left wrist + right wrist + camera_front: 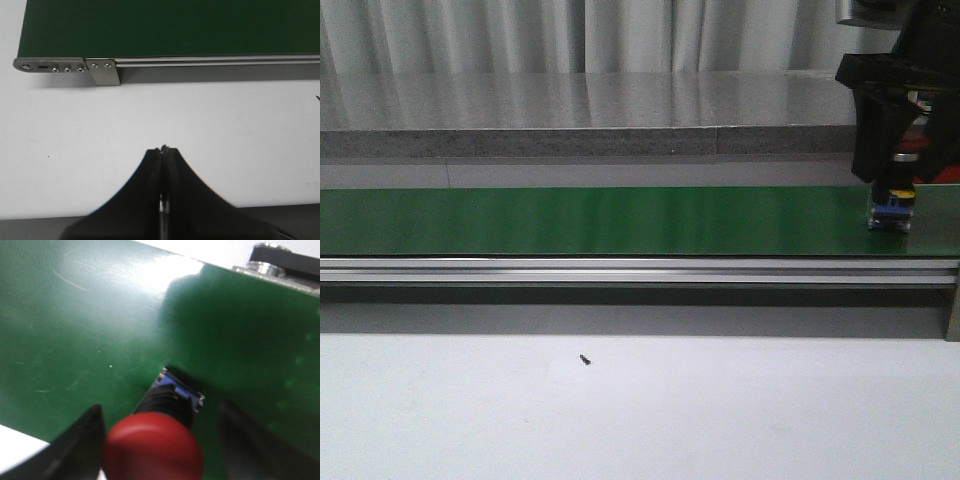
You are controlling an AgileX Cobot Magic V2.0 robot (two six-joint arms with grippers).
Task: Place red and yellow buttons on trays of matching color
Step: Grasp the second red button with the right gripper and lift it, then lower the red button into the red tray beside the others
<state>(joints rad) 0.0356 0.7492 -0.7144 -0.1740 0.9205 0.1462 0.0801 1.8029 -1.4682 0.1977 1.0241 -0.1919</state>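
Observation:
A red button (152, 445) with a black stem and a blue base (182, 392) stands upright on the green belt (75, 330). In the front view the button (893, 200) is at the belt's far right end. My right gripper (161, 407) is open and low around it, one finger on each side of the red cap. Over the white table near the belt's left end, my left gripper (163, 148) is shut on nothing. The yellow button and both trays are out of view. A red sliver (948, 172) behind the right arm cannot be identified.
The green conveyor belt (620, 220) spans the scene, with an aluminium rail (620, 270) along its near side. A metal bracket (102, 72) marks the belt's left end. A small black screw (585, 359) lies on the white table.

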